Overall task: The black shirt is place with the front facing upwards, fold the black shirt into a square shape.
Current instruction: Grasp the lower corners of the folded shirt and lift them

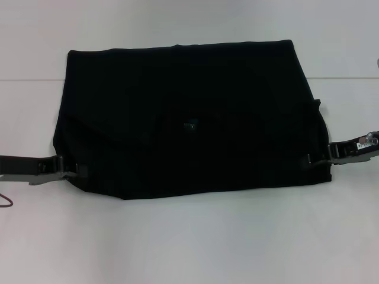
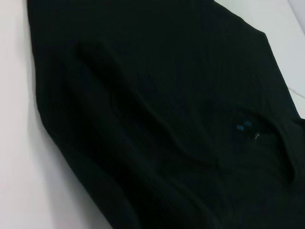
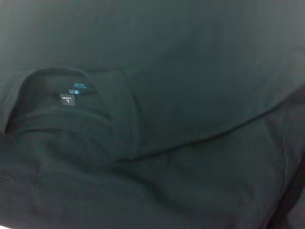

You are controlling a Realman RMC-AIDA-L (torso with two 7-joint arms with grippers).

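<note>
The black shirt (image 1: 189, 118) lies folded in a broad rectangle on the white table (image 1: 189, 242). Its neck opening with the small blue label (image 1: 190, 125) faces up near the middle. The lettering is visible. My left gripper (image 1: 77, 172) is low at the shirt's near left edge and touches the cloth. My right gripper (image 1: 312, 158) is low at the near right edge, also against the cloth. The left wrist view shows the shirt (image 2: 157, 114) with soft creases and the label (image 2: 240, 125). The right wrist view shows the collar and label (image 3: 71, 98) close up.
A thin reddish cable (image 1: 6, 200) lies on the table at the far left, near the left arm. A faint seam (image 1: 29, 80) runs across the table behind the shirt. White table surface shows in front of the shirt.
</note>
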